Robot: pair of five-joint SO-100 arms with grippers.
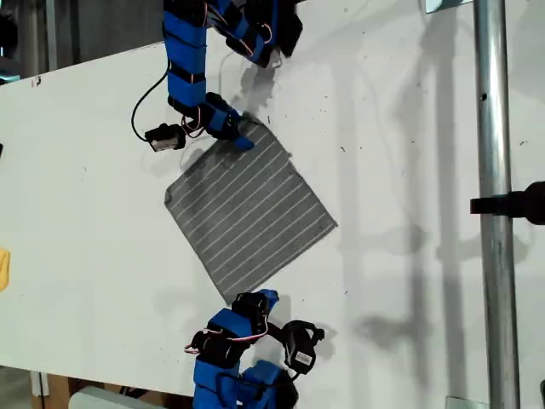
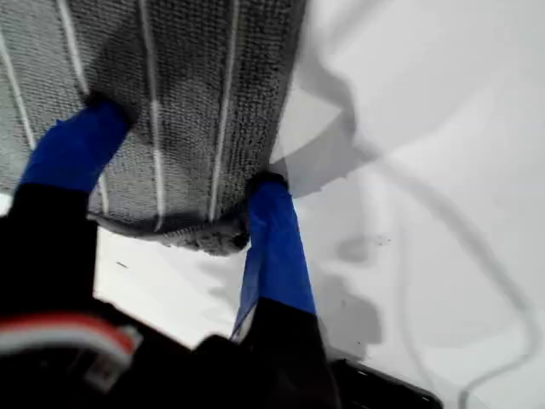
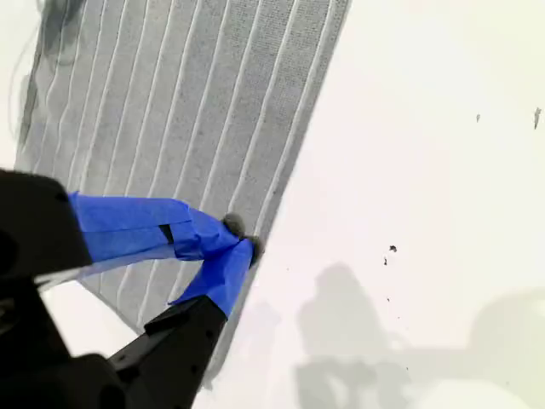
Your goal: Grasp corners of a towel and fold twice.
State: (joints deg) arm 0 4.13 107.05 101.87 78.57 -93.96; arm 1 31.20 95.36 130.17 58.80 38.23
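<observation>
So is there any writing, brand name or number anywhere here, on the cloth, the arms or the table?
None can be read in any view.
The towel shows only thin white stripes, no tag or print.
My first gripper and my second gripper show plain blue tape and black plastic, no readable markings.
The table bears only small dark specks.

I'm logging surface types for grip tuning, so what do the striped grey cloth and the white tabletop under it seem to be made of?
The square dark grey towel with thin white stripes looks like soft woven fabric: the first wrist view shows a ribbed weave and a stitched hem. The flat white table looks hard, smooth and matte, probably painted or laminated board; it takes soft shadows and carries small dark specks.
</observation>
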